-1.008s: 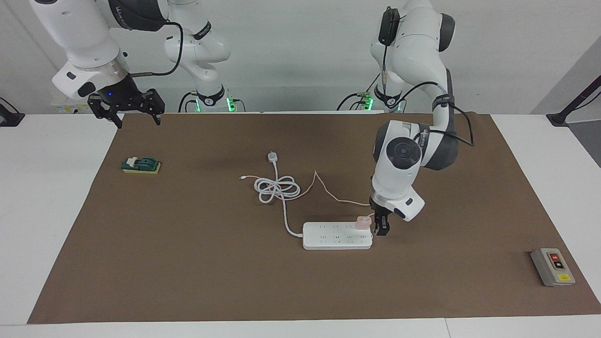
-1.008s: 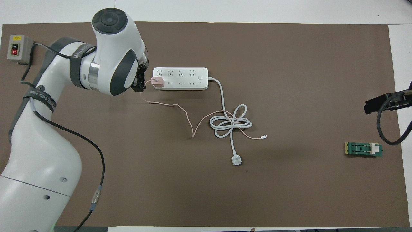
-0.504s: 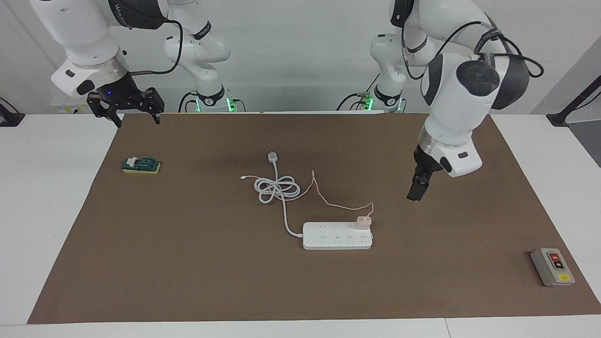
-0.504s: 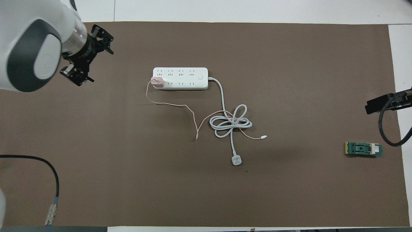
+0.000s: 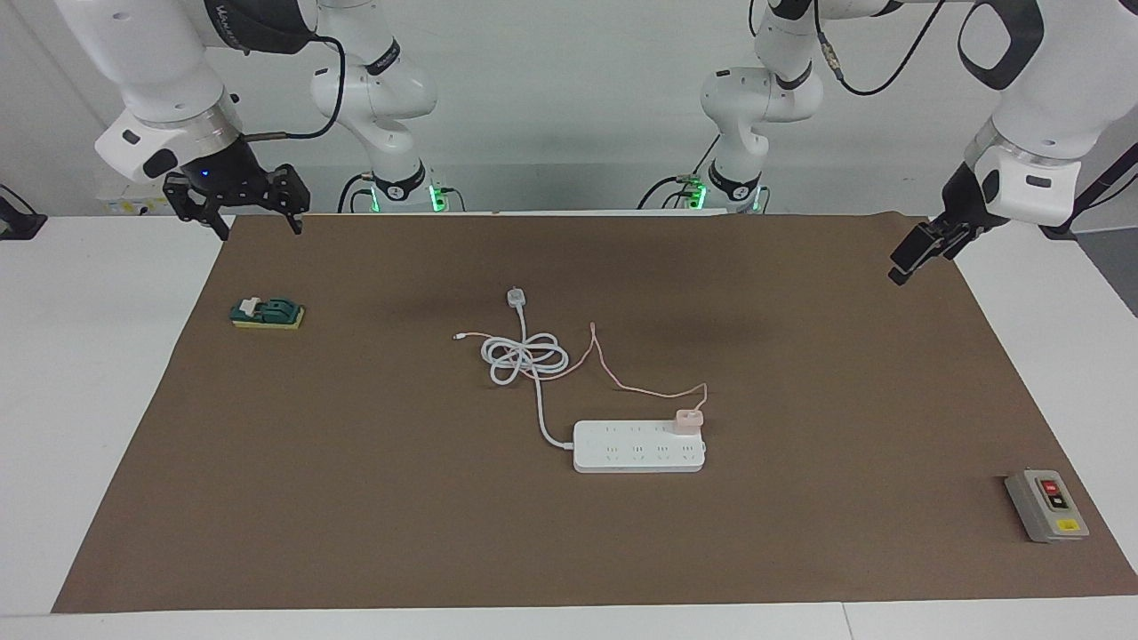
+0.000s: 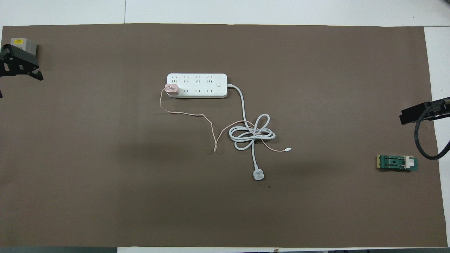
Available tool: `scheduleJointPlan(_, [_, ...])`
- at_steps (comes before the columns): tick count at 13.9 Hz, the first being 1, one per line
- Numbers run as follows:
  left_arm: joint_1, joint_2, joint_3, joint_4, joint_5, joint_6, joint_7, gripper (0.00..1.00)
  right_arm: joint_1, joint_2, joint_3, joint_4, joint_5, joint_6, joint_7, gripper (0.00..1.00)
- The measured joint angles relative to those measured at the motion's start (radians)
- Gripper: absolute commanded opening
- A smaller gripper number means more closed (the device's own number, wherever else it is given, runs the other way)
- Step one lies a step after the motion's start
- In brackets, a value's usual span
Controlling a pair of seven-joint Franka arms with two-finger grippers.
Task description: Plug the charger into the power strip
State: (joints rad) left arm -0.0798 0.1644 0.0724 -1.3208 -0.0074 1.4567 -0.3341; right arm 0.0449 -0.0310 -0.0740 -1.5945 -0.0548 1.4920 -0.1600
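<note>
Small pale-pink cube charger [image 5: 687, 420] sits on the end socket of the long flat white power strip [image 5: 638, 447], at the strip's end toward the left arm, row nearer the robots. Looks seated, so I'd call the plug-in done. Both are well below and well clear of either pincer.

Left gripper [image 5: 920, 248]: up in the air over the brown mat's [image 5: 356, 516] edge at the left arm's end, jaws wide, empty. In the overhead view it covers part of the grey switch box with red and black buttons [image 5: 1046, 505]. Right gripper [image 5: 238, 203]: waiting over the mat corner at its own end, fingers spread, empty. The green and yellow block [image 5: 268, 312] lies below it on the mat.

Risks:
- Can't confirm the prongs are fully home from these angles. If only partly in, the charger could tip or work loose.
- Thin pink cable [image 5: 622, 373] loops up off the charger and crosses the coiled thick white cord [image 5: 526, 356]. Anything snagging that tangle would tug the charger sideways out of the socket.
- Strip is loose on the mat, so a pull on the cord would drag it.

Versus a second ago: the left gripper was down right beside the charger at the strip's end; it has since let go, lifted and pulled back to the mat edge. Pink cable still bends round by the charger. Strip, white cord and right arm unchanged.
</note>
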Motion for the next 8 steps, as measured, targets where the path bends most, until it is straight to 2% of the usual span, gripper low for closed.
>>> scheduleJointPlan(3, [0.041,-0.181,-0.001,-0.269,0.0,0.085,0.156,1.0,0.0,0.0,0.0,0.0,0.0,0.0,0.0,1.0])
scheduleJointPlan(4, [0.065,-0.229,0.0,-0.332,0.0,0.09,0.216,1.0,0.0,0.0,0.0,0.0,0.0,0.0,0.0,1.0])
scheduleJointPlan(6, [0.094,-0.275,0.001,-0.38,-0.001,0.1,0.267,1.0,0.0,0.0,0.0,0.0,0.0,0.0,0.0,1.0])
scheduleJointPlan(8, [0.095,-0.277,-0.009,-0.381,-0.004,0.113,0.269,1.0,0.0,0.0,0.0,0.0,0.0,0.0,0.0,1.0])
